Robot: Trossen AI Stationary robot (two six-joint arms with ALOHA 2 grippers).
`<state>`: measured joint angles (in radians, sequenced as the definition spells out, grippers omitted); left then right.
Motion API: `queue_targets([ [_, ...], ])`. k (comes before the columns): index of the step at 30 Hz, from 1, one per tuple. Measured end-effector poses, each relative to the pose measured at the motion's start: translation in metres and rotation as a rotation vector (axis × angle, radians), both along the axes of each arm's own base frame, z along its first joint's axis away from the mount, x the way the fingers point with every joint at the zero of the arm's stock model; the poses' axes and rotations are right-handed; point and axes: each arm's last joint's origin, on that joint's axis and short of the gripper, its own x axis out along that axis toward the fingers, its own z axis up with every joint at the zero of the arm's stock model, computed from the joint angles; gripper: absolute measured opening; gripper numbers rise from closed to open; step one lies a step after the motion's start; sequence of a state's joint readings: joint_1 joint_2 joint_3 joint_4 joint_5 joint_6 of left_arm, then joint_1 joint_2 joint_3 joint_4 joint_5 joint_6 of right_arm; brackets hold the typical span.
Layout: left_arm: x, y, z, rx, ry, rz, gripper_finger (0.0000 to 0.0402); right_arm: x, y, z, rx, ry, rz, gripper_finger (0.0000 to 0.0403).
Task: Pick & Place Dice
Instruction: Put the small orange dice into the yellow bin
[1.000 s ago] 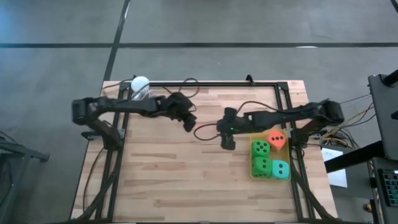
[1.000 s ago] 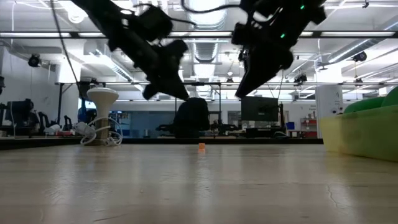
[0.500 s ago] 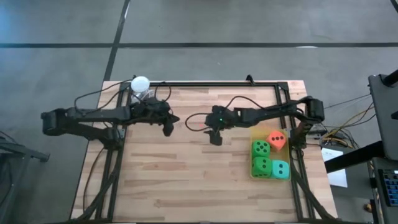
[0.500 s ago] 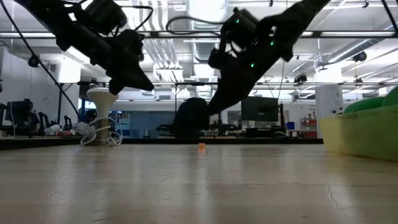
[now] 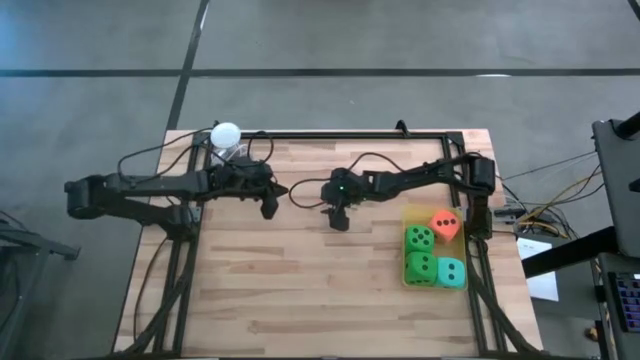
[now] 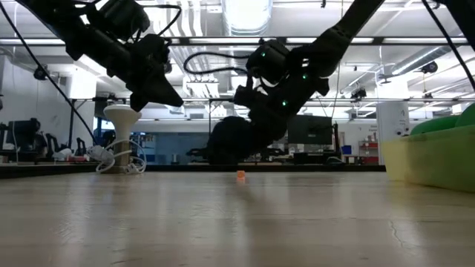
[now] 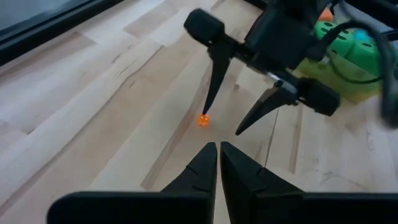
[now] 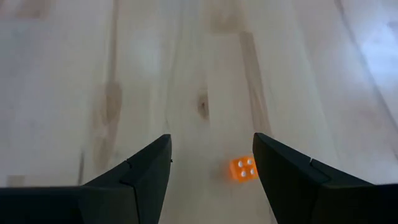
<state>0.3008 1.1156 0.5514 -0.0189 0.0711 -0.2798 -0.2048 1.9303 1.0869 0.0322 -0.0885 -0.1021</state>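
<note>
- Small orange die [image 8: 243, 168] lies on the table [image 5: 300, 290] mid-surface, between the right gripper [image 8: 211, 163]'s spread fingers, untouched.
- Left gripper [image 7: 218, 155] is pressed together, nearby.

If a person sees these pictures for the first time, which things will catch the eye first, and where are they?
First, the bright big dice, two green, one teal and one orange-red, clustered in a yellow tray near the table's right edge. Next, the right gripper, fingers open, poised over a tiny orange die lying on the bare wood mid-table. The left gripper hangs shut just left of it, and a white flat-topped object sits at the far left corner.
</note>
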Motion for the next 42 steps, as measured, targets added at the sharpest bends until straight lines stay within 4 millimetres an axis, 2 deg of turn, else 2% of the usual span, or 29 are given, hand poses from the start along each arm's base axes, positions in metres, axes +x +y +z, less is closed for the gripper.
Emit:
queue_targets([
  [6, 0.000, 0.000, 0.000, 0.001, 0.000, 0.000, 0.0026, 0.002, -0.010, -0.015, 0.002, 0.058, -0.011, 0.0221],
  [17, 0.000, 0.000, 0.000, 0.003, 0.001, -0.002, 0.0025, -0.002, -0.024, -0.019, -0.003, 0.070, -0.012, 0.0221],
  [23, 0.000, 0.000, 0.000, 0.003, 0.001, -0.002, 0.0025, -0.002, -0.025, -0.021, 0.023, 0.072, 0.005, 0.0215],
  [31, 0.000, 0.000, 0.000, 0.003, 0.001, -0.001, 0.0025, -0.003, -0.025, -0.023, 0.022, 0.076, 0.008, 0.0165],
  [42, 0.000, 0.000, 0.000, 0.002, 0.001, -0.001, 0.0025, -0.003, -0.025, -0.023, 0.022, 0.077, -0.003, 0.0061],
])
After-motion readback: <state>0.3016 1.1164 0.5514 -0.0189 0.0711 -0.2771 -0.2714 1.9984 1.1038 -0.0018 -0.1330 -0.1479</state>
